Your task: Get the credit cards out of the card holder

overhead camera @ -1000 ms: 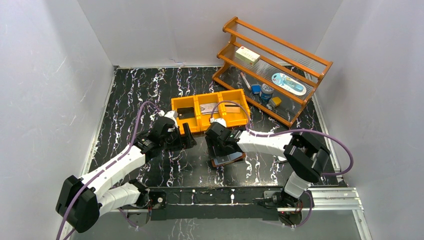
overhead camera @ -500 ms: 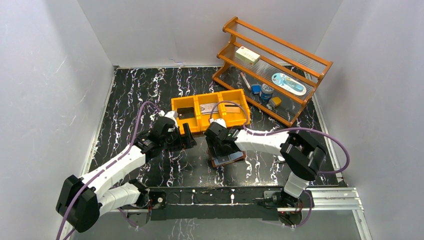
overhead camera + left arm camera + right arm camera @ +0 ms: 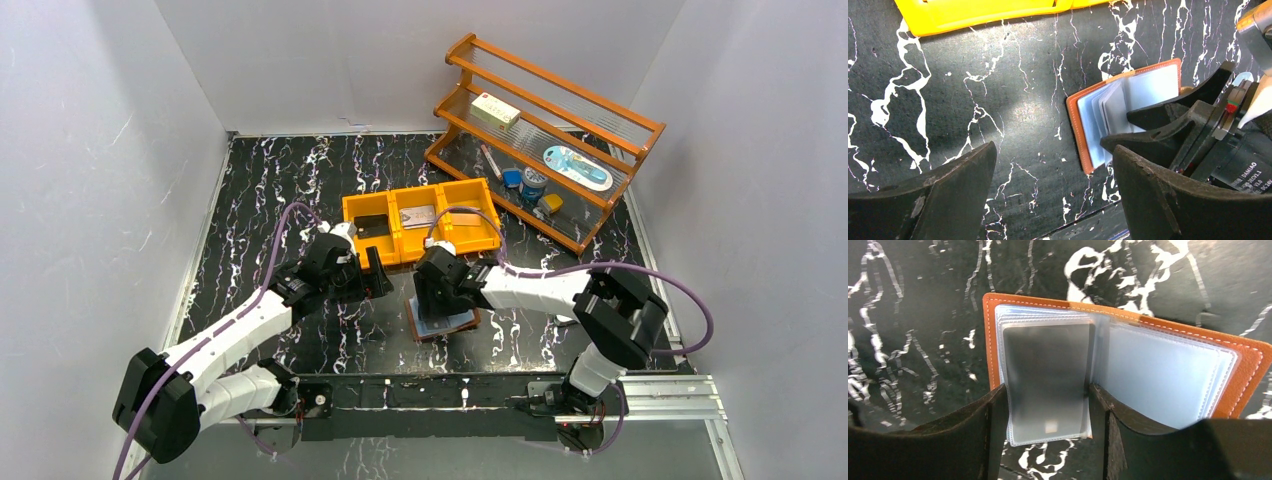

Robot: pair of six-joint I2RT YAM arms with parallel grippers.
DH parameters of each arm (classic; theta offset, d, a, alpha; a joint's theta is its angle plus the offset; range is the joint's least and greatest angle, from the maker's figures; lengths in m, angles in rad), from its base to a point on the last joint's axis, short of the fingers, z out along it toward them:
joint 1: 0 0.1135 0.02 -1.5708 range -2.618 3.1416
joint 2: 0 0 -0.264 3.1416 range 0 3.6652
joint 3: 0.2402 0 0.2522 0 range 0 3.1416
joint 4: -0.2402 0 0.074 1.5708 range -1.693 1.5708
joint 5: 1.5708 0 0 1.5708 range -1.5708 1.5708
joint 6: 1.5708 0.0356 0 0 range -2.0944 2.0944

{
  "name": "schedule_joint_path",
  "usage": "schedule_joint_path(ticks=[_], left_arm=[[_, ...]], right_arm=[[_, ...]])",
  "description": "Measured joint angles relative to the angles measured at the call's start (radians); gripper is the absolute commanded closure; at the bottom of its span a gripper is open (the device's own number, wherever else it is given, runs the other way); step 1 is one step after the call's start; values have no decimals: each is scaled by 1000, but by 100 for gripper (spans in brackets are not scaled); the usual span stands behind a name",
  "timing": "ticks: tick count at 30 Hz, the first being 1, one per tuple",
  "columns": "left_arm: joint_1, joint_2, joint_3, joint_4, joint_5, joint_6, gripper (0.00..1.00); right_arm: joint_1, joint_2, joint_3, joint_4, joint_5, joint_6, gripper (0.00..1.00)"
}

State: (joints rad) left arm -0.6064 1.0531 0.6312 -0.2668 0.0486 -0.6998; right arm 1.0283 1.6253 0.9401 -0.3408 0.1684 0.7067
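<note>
The brown card holder (image 3: 446, 324) lies open on the black marble table, pale blue sleeves up. A dark grey credit card (image 3: 1045, 370) sits in the top sleeve of its left stack. My right gripper (image 3: 1048, 405) is down on that stack, one finger against each long edge of the sleeved card. It reaches in from the right in the top view (image 3: 437, 298). To the left of the card holder (image 3: 1079, 131), my left gripper (image 3: 1053, 150) hangs open over bare table. Other credit cards (image 3: 418, 215) lie in the orange bin.
The orange three-compartment bin (image 3: 396, 232) stands just behind both grippers, a card in each compartment. A wooden shelf (image 3: 560, 135) with small items fills the back right. White walls close in the table on the left, back and right.
My right gripper has shifted slightly right and lower onto the card holder and its jaws have narrowed. The card holder slid left and turned a little. The left arm has not moved.
</note>
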Motion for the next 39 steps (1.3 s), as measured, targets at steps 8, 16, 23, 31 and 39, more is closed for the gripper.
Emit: schedule_joint_path(ticks=[8,16,23,31,39], left_arm=[[0,0,0,0,6,1,14],[0,4,0,0,19,1,14],[0,4,0,0,23,1,14],[0,15,-1,2,39,1,14],[0,21,-2,5,42,1,14]], right_arm=[[0,-30,-81,171,-138,126,38],[0,-25,-98,232,-188,176,35],[0,-14,-101,262,-210,185,32],[0,-6,-101,284,-229,187,30],[0,-3,-103,296,-239,186,28]])
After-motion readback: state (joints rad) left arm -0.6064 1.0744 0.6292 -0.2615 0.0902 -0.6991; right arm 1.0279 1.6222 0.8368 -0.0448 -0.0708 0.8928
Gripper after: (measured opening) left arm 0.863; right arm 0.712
